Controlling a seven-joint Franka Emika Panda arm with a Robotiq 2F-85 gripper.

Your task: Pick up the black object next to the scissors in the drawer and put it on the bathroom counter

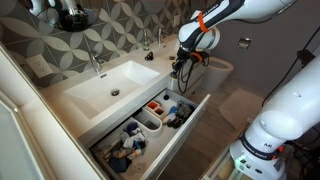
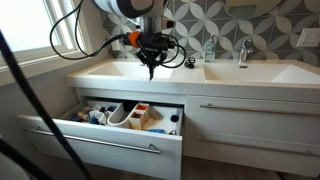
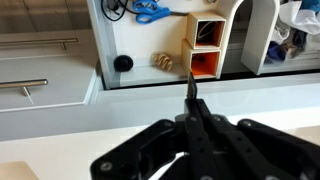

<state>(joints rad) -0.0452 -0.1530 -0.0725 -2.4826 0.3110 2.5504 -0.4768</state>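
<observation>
My gripper [image 3: 190,97] is shut, and a thin dark object [image 3: 189,80] sticks out from between its fingertips. It hangs over the white counter [image 3: 120,115], just behind the open drawer [image 3: 100,45]. In both exterior views the gripper [image 1: 181,68] [image 2: 150,66] is above the counter's front edge beside the sink. Blue scissors [image 3: 150,10] lie at the far end of the drawer, with a black looped item [image 3: 115,8] beside them. A small round black thing [image 3: 122,63] lies on the drawer floor.
The drawer [image 2: 110,130] holds white divider bins [image 1: 150,122] and orange boxes [image 3: 203,65]. The sink basin [image 1: 105,88] and faucet [image 1: 97,62] are on the counter. A second faucet [image 2: 243,50] and a closed drawer [image 2: 250,110] are alongside.
</observation>
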